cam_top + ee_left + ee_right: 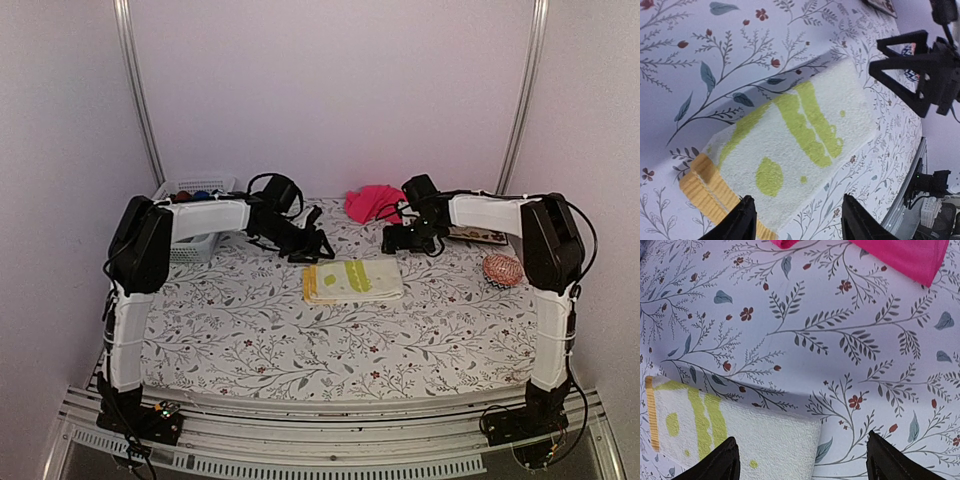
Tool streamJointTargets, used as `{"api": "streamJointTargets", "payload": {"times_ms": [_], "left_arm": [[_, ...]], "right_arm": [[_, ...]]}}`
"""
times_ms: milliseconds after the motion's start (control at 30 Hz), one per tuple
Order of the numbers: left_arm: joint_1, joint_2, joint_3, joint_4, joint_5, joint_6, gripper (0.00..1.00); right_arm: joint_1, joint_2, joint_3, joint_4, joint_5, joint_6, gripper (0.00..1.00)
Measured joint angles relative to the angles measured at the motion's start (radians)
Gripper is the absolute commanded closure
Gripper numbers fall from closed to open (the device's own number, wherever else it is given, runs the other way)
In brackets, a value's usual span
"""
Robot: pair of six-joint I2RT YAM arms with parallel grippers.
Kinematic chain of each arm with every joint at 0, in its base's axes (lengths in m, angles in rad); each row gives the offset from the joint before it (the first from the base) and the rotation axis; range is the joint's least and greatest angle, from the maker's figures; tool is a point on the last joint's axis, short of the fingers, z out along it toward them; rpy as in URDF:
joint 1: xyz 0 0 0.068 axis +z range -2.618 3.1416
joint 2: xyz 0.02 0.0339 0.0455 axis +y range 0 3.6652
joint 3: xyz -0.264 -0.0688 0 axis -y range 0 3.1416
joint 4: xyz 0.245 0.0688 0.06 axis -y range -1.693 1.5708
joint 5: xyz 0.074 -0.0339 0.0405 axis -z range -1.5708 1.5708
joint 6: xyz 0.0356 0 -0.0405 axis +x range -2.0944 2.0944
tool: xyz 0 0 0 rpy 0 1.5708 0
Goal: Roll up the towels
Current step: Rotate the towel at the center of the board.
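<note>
From the top external view, a white terry towel (353,281) with a lime-yellow and orange pattern lies folded flat as a rectangle near the middle of the flower-printed table cover (250,340). A hot pink towel (373,202) sits crumpled at the far edge of the table. The left gripper (320,248) hangs just beyond the white towel's far left corner and the right gripper (392,240) near its far right corner, just in front of the pink towel. A white slatted plastic basket (195,248) stands at the far left with dark red and blue cloth rolls (192,197) in it, and a round red-orange woven pad (503,268) lies by the right arm. In the left wrist view, the two black fingers (742,222) are spread apart with nothing pinched between them. The white towel fills the ground in front of them, its orange-striped hem at the lower left, and the right gripper's triangular fingers show at the upper right. In the right wrist view, the black fingers (715,465) stand wide apart and hold nothing. A corner of the white towel lies at the lower left, partly under one finger, and the pink towel's edge shows at the top right, well apart from it.
</note>
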Motion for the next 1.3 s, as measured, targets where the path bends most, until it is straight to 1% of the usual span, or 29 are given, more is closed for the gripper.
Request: {"api": "streamJointTargets", "payload": {"times_ms": [133, 167, 400, 500, 700, 933, 1167, 1300], "left_arm": [[-0.006, -0.075, -0.056, 0.000, 0.078, 0.036, 0.41], [-0.009, -0.092, -0.077, -0.002, 0.100, 0.051, 0.41], [-0.053, -0.111, -0.224, -0.039, 0.214, 0.159, 0.40], [-0.064, -0.102, -0.248, -0.065, 0.237, 0.188, 0.39], [-0.064, -0.074, -0.249, -0.078, 0.256, 0.217, 0.38], [-0.064, -0.025, -0.236, -0.088, 0.256, 0.217, 0.38], [-0.055, -0.001, -0.185, -0.093, 0.200, 0.195, 0.38], [-0.035, 0.017, -0.158, -0.069, 0.178, 0.164, 0.38]], "right_arm": [[0.000, 0.027, 0.061, 0.022, 0.034, -0.027, 0.03], [0.000, 0.041, 0.081, 0.025, 0.051, -0.036, 0.02], [0.000, 0.198, 0.256, 0.017, 0.193, -0.069, 0.00], [0.000, 0.235, 0.287, 0.004, 0.239, -0.072, 0.00], [0.011, 0.248, 0.285, -0.026, 0.310, -0.084, 0.00], [0.027, 0.244, 0.222, -0.035, 0.339, -0.106, 0.01], [0.033, 0.196, 0.147, -0.023, 0.348, -0.118, 0.01], [0.035, 0.140, 0.066, -0.034, 0.341, -0.118, 0.01]]}}
